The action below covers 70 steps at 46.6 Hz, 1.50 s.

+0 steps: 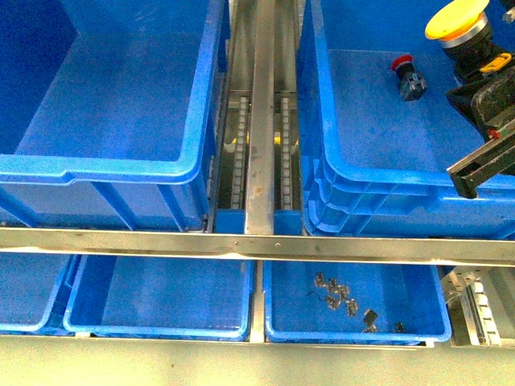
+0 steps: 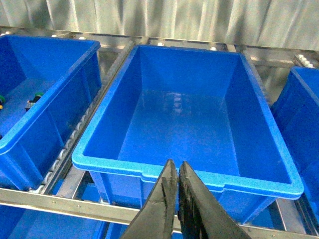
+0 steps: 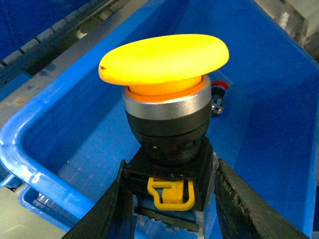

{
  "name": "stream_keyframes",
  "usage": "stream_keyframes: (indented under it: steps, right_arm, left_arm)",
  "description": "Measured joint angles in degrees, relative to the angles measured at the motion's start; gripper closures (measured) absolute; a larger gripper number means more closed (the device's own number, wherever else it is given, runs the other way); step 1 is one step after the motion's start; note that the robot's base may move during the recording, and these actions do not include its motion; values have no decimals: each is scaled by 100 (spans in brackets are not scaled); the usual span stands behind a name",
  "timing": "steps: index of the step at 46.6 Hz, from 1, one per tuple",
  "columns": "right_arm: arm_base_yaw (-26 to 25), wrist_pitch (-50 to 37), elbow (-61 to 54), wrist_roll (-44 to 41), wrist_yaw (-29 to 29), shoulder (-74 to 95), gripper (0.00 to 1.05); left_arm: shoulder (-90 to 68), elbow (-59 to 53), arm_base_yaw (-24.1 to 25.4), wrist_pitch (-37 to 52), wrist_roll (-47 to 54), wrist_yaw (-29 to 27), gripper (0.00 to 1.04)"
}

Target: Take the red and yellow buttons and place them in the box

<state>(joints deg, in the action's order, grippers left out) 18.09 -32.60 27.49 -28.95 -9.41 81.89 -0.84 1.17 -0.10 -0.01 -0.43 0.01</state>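
Now the right hand (image 3: 169,199) clamps the yellow button (image 3: 164,64) over the box (image 1: 338,173); lower first, release beside the red button (image 1: 406,72). The left hand (image 2: 177,172) is closed, empty.

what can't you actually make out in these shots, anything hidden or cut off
- Yellow button: right wrist view, base partly hidden between the right gripper fingers.
- Red button: right wrist view, mostly visible just right of the yellow button; front view, too small for detail.
- Small metal parts: front view, too small to identify.
- Left gripper: left wrist view, only its fingertips show above the empty box.
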Motion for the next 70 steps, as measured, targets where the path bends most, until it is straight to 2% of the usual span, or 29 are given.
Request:
stream_keyframes:
  steps: [8,18,30,40,52,70]
  right_arm:
    - [-254,-66,400,210,166,435,70]
    - [-785,-39,1720,737,485,1690,70]
    - [-1434,767,4035,1419,647,3707,70]
    - [-1552,1412,5501,1574,625,4828,71]
    - [-1432,1825,6415,1878,540,5497,71]
    - [-1423,2177,6977,2291,361,6133,72]
  left_arm:
    - [0,0,0,0,0,0,102]
    - [0,0,0,-2,-2,0,100]
    - [0,0,0,0,-2,0,47]
    - [0,0,0,-2,0,0,7]
    - [0,0,0,0,4,0,8]
    - [0,0,0,0,4,0,8]
